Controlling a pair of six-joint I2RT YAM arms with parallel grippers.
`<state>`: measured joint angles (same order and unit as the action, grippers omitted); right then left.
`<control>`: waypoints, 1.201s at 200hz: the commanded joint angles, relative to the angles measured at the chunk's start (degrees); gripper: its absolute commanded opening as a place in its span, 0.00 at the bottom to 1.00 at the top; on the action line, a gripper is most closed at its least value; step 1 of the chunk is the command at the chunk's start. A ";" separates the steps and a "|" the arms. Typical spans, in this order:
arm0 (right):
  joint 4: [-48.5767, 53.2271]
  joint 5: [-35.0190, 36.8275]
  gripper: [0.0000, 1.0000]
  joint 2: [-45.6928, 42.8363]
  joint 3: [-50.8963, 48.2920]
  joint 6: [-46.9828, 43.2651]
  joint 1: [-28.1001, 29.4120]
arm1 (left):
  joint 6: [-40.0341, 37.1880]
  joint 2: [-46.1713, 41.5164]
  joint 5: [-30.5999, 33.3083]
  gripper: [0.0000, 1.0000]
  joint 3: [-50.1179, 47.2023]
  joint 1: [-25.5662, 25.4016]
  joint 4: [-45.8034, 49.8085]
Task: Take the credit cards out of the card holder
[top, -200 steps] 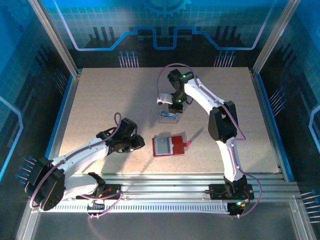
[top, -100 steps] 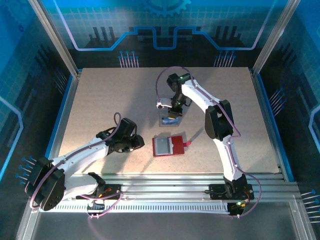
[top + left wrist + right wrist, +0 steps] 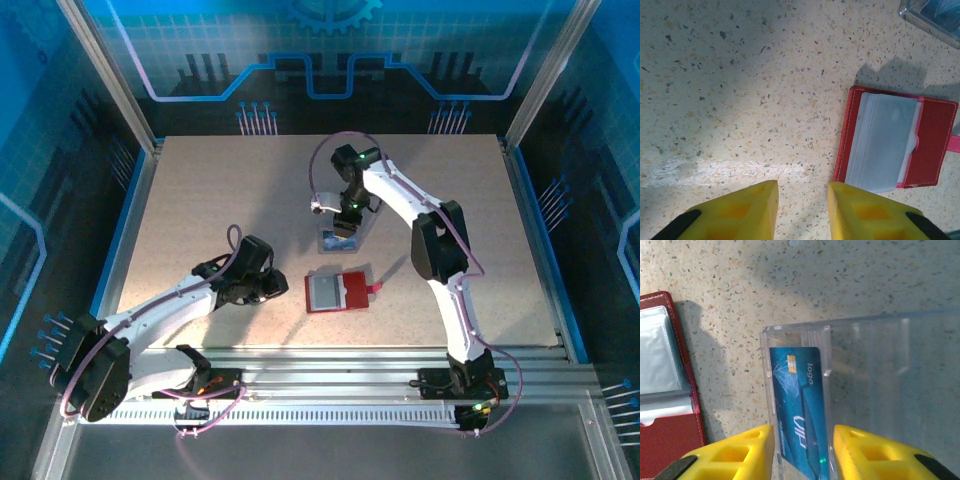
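From where I stand, the small red folding card holder (image 3: 337, 291) lies opened flat on the speckled beige tabletop (image 3: 200, 200), towards the near edge and between the two arms. Its pale grey plastic pockets face up on the left half, the plain red flap is on the right, and a little red tab (image 3: 376, 290) sticks out from the right side. I cannot tell whether any cards sit in those grey pockets. The left gripper (image 3: 802, 210) hangs low just to the left of the card holder, apart from it. Its yellow fingers (image 3: 740, 212) stand a narrow gap apart with only bare table between them, so it has hold of nothing. Farther back on the table, just beyond the card holder, is a clear plastic box with divided slots (image 3: 865, 340). The right gripper (image 3: 802, 452) is poised right over its near end. A shiny blue credit card (image 3: 796, 405) with a gold chip lies inside the nearest slot, its long side running away from the wrist camera. The right gripper's yellow fingers (image 3: 735, 455) are spread a little wider than the card and straddle that slot; as far as I can see they are not pinching it
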<state>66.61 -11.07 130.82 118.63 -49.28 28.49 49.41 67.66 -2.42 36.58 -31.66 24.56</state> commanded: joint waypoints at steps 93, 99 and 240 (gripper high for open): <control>-34.77 -9.27 0.42 -35.96 -38.48 33.42 0.99 | 1.55 7.21 -12.27 0.27 0.51 0.53 -11.54; -36.48 -9.65 0.42 -37.44 -40.76 35.95 1.02 | 1.57 7.84 -12.72 0.27 0.56 0.49 -11.97; -51.02 -18.10 0.31 -42.63 -64.75 84.52 3.73 | 1.83 18.58 -17.32 0.11 2.31 0.31 -18.78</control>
<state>18.06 -25.63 87.44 54.65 29.52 30.37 51.11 84.90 -17.91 36.77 -31.59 6.96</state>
